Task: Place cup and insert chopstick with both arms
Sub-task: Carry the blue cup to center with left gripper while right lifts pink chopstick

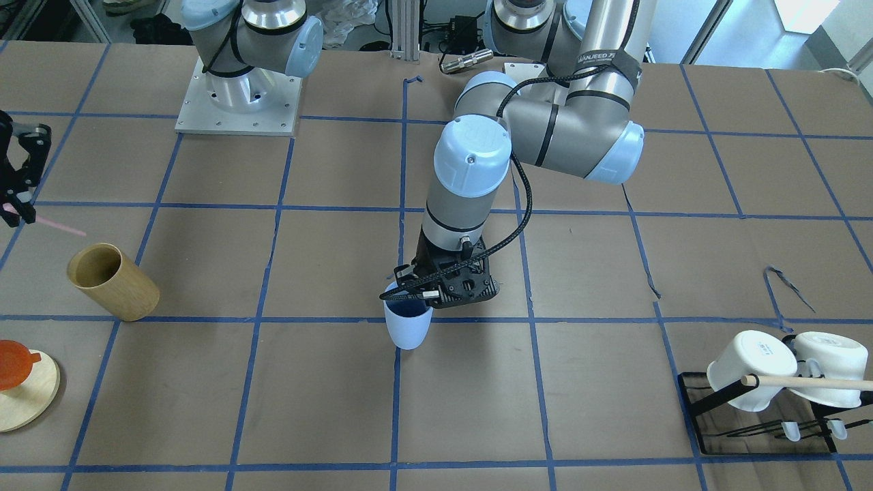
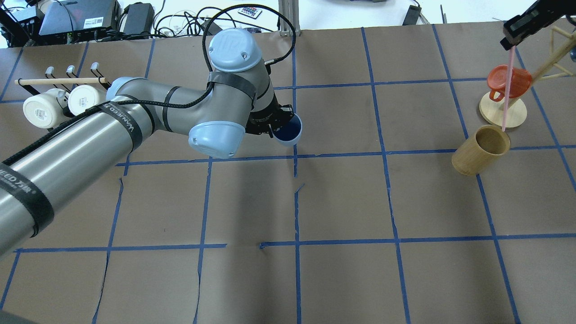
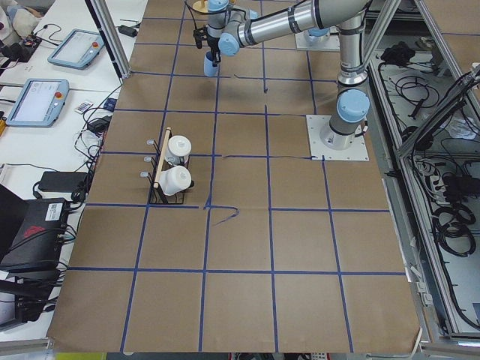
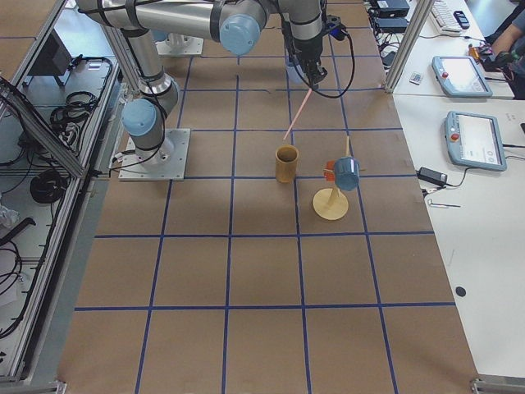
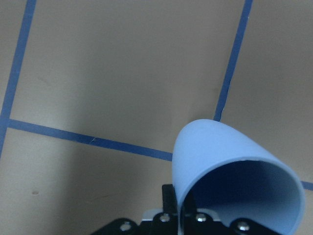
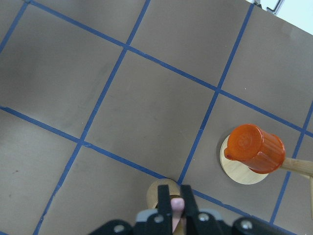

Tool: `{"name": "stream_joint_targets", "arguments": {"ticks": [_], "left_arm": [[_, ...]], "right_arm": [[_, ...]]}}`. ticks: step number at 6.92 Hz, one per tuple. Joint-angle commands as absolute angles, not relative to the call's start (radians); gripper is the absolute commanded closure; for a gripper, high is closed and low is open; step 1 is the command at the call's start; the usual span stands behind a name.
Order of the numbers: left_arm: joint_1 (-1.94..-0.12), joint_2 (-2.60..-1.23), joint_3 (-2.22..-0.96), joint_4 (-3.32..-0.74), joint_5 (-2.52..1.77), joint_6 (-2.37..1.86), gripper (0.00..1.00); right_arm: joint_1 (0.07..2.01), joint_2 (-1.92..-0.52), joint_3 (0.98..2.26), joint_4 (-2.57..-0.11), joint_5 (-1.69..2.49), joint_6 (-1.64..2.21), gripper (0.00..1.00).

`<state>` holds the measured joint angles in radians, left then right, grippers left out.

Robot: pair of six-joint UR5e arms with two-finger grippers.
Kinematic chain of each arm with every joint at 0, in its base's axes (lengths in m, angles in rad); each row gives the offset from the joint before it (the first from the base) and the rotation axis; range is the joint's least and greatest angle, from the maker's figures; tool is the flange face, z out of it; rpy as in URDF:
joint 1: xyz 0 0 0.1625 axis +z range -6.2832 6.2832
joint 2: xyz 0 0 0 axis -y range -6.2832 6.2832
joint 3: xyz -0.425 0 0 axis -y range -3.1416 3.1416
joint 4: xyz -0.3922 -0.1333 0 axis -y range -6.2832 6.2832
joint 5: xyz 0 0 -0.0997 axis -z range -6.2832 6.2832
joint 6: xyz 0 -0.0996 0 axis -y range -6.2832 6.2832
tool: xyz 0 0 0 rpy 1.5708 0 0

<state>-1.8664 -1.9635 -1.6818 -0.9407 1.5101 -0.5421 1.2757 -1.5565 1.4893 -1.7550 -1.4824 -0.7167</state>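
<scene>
The pale blue cup (image 1: pixel 407 331) is held upright near the table's middle, its dark blue inside facing up (image 2: pixel 289 130). My left gripper (image 1: pixel 411 294) is shut on the cup's rim, one finger inside and one outside. The left wrist view shows the cup (image 5: pixel 230 161) held close. I cannot tell whether the cup touches the table. My right gripper (image 2: pixel 511 44) is shut on the top of a thin pink chopstick (image 2: pixel 508 85), which hangs slanted from it. The chopstick (image 4: pixel 297 115) ends just above the tan cylinder. It also shows in the right wrist view (image 6: pixel 177 202).
A tan wooden cylinder (image 2: pixel 480 150) stands at the robot's right. Beyond it an orange cup (image 2: pixel 508 80) hangs on a wooden stand with a round base (image 1: pixel 31 399). A black rack (image 1: pixel 709 423) with two white mugs (image 1: pixel 750 372) and a long wooden dowel (image 1: pixel 811 383) stands at the robot's left.
</scene>
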Motion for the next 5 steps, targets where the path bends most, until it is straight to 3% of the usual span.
{"name": "stream_joint_targets", "arguments": {"ticks": [1, 2, 4, 5], "left_arm": [[-1.871, -2.011, -1.637, -0.940, 1.511, -0.534, 1.00], [-1.871, -2.020, -1.635, -0.939, 1.511, -0.532, 1.00], [-1.873, -2.031, -1.637, -0.937, 1.500, -0.545, 0.49], [-1.876, -2.031, -1.635, -0.936, 1.499, -0.543, 0.42]], "right_arm": [[1.282, -1.559, 1.460, -1.742, -1.404, -0.635, 1.00], [1.299, -1.559, 1.459, -1.758, -1.390, -0.596, 1.00], [1.408, -1.543, 1.462, -1.853, -1.396, -0.437, 1.00], [1.445, -1.534, 1.462, -1.876, -1.397, -0.354, 1.00]]}}
